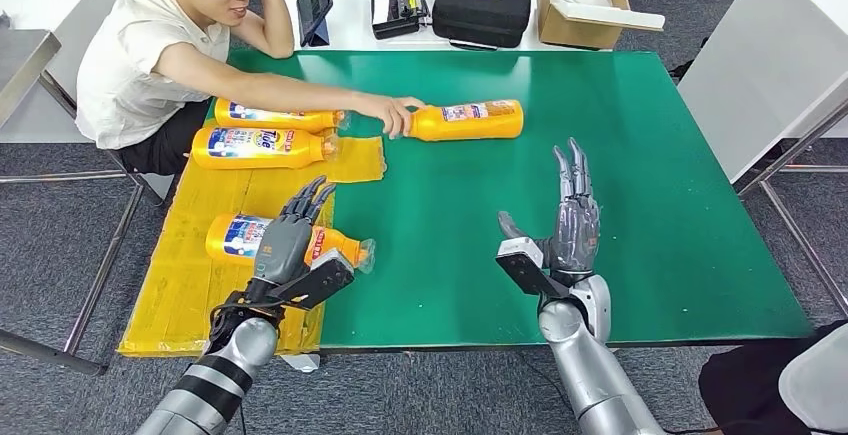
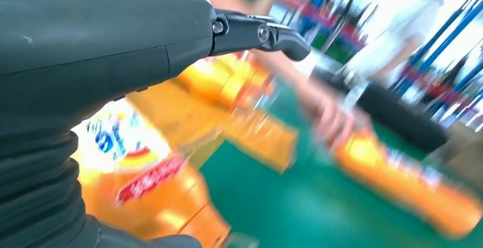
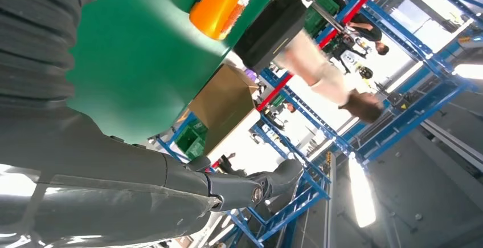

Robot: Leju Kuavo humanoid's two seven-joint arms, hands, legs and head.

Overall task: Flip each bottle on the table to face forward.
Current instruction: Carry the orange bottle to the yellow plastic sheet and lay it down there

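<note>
The left robot hand hovers with fingers spread over the nearest bottle, lying at the table edge. The right robot hand is spread, empty. The bottle looks smooth, rigid, likely slippery; grip its label-wrapped middle.

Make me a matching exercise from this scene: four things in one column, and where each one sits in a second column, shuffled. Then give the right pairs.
Things:
1. black case
2. cardboard box
3. bottle on the green mat
4. right hand

Places:
A. under a person's hand at its cap end
B. raised over bare green mat, fingers spread, holding nothing
C. on the white table, between a small device and the box
D. at the white table's right end, flaps open

Pairs: 1-C, 2-D, 3-A, 4-B
</note>
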